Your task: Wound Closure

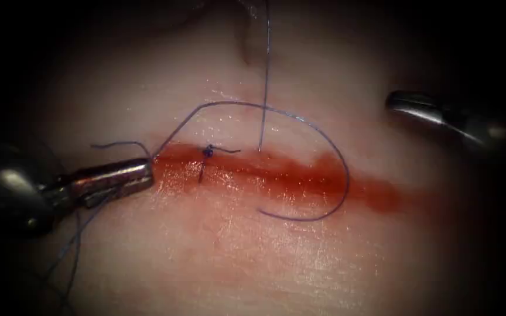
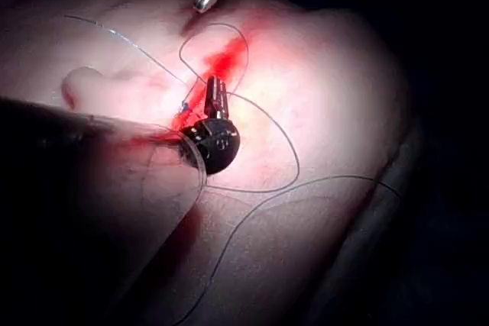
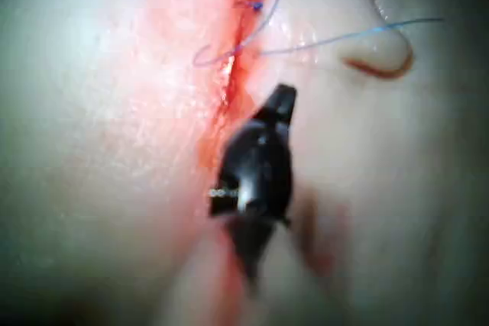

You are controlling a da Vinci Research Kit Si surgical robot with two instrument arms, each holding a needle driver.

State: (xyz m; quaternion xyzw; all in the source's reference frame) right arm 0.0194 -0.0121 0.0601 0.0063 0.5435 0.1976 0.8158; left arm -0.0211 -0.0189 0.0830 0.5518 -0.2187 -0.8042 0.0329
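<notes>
A: Where does the left claw (image 1: 147,174) sit?

B: At the left end of the cut (image 1: 300,178), low on the tissue (image 1: 218,257). Its jaws are clenched, tips against the red fluid (image 1: 177,175). The thread (image 1: 329,140) leaves right at those tips, so it looks to be grasping the thread there, though I cannot make out the exact bite.

A: And the thread from there?

B: It rises from the tips, arches over the tissue above the cut, curves round to the right, crosses the cut and ends in a loose curl below it. A second strand comes straight down from the top of the endoscope view and meets the upper edge of the cut near the middle. More thread trails down and away beside the left tool's shaft.

A: Any stitch in place?

B: 1 knot (image 1: 208,151) sits on the cut just right of the left claw, with a short cut end (image 1: 229,151) poking to the right.

A: The right claw (image 1: 395,102)?

B: Well apart, above and to the right of the cut, off the tissue. It looks clenched and grasps nothing. In the right wrist view the right claw (image 3: 281,104) hangs just beside the red line of the cut, thread curling beyond it.

A: The needle?

B: I cannot tell where it is; neither claw grips it.

A: Left wrist view?

B: The left claw (image 2: 215,89) lies along the red fluid, thread looped widely around it.
</notes>
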